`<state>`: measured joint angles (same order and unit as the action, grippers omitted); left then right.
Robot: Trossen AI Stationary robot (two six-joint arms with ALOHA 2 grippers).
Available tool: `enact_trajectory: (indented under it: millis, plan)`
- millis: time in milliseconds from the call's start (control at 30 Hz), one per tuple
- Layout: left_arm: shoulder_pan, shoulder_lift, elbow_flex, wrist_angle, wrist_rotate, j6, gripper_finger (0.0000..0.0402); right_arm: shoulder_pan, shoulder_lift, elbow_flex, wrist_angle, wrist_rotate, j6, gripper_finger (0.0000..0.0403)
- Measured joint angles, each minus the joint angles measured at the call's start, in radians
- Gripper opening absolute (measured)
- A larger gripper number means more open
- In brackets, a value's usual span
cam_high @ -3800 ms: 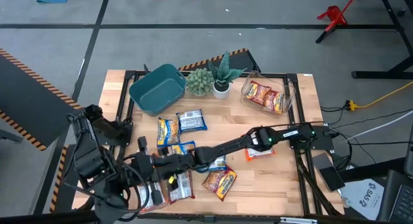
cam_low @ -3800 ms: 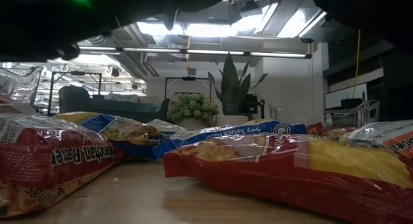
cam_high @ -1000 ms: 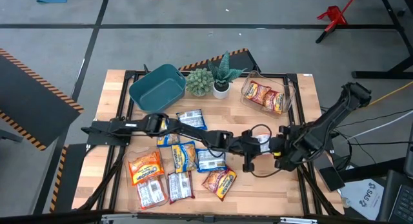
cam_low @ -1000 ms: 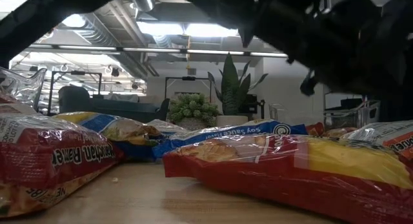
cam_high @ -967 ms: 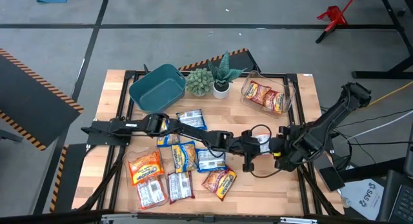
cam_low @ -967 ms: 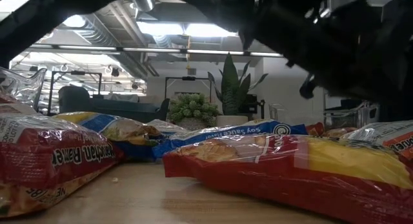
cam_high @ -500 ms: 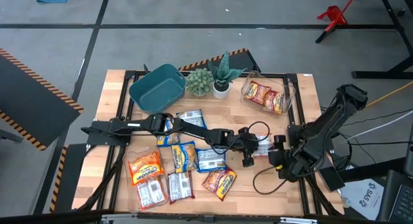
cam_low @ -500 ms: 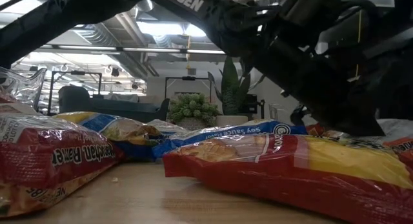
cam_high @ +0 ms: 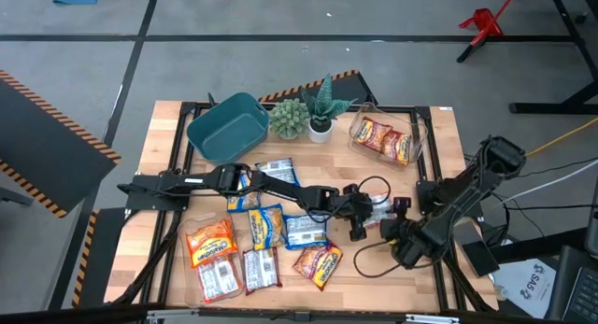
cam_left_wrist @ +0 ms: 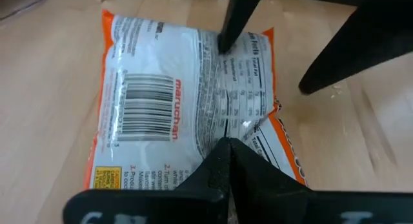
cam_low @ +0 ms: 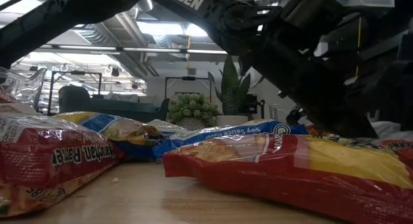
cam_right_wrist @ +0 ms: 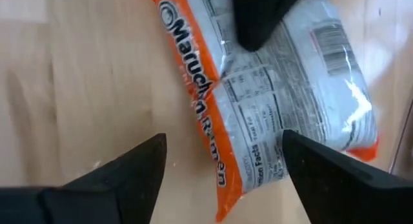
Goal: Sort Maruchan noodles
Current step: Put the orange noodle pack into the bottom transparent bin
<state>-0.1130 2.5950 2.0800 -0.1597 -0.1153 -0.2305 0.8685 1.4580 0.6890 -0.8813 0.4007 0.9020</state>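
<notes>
An orange Maruchan packet (cam_left_wrist: pixel 168 101) lies white back up on the wood right of centre (cam_high: pixel 383 209). My left gripper (cam_left_wrist: pixel 229 146) reaches across from the table's left (cam_high: pixel 369 215) and is shut at the packet's near end. My right gripper (cam_right_wrist: pixel 224 140) hangs open over the same packet (cam_high: pixel 391 227), pointing steeply down. One finger (cam_right_wrist: pixel 148 159) is over bare wood and the other (cam_right_wrist: pixel 303 153) over the packet's face, either side of its orange long edge (cam_right_wrist: pixel 193 101). Whether they touch it, I cannot tell. Several more packets (cam_high: pixel 263 226) lie near left. My left gripper pinches the packet's film between its shut fingertips, near the end closest to that arm (cam_left_wrist: pixel 226 130); the film puckers and creases there. The fingers slant down from the table's left, along the packet. The rest of the packet lies flat on the wood.
A teal bin (cam_high: pixel 227 128) sits at the far left. Two potted plants (cam_high: pixel 304 114) stand at the far middle. A clear tub (cam_high: pixel 416 128) at the far right holds packets. In the low view, red and blue packets (cam_low: pixel 271 159) lie in front, under both arms.
My right arm has folded in, and its gripper has come down and toward the table's right, from left of centre to just over the orange packet. My left gripper has sunk a long way toward the table at the packet.
</notes>
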Motion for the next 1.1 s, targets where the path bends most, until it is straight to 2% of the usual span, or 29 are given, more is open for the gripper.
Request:
enact_trajectory:
  millis: [133,300,433,633,933,1100]
  plan:
    - [-0.001,0.0,-0.002,-0.022,0.0,-0.023,0.0,0.003,-0.033,0.068,-0.096,0.001,0.107,0.0275]
    - [-0.004,0.0,-0.002,-0.041,0.0,-0.049,0.0,0.003,-0.117,0.154,-0.279,0.154,0.397,0.0256]
    - [-0.01,0.0,-0.002,-0.042,-0.005,-0.05,0.0,0.002,-0.214,0.121,-0.284,0.184,0.673,0.0252]
    - [-0.019,0.0,-0.002,-0.062,-0.009,-0.054,0.0,0.002,-0.294,0.013,-0.242,0.164,0.895,0.027]
    - [-0.027,-0.002,-0.003,-0.075,-0.029,-0.055,0.0,0.002,-0.338,-0.19,0.062,0.175,0.919,0.0312]
    - [-0.027,-0.002,-0.003,-0.075,-0.032,-0.055,0.0,0.002,-0.338,-0.256,0.174,0.252,0.923,0.0316]
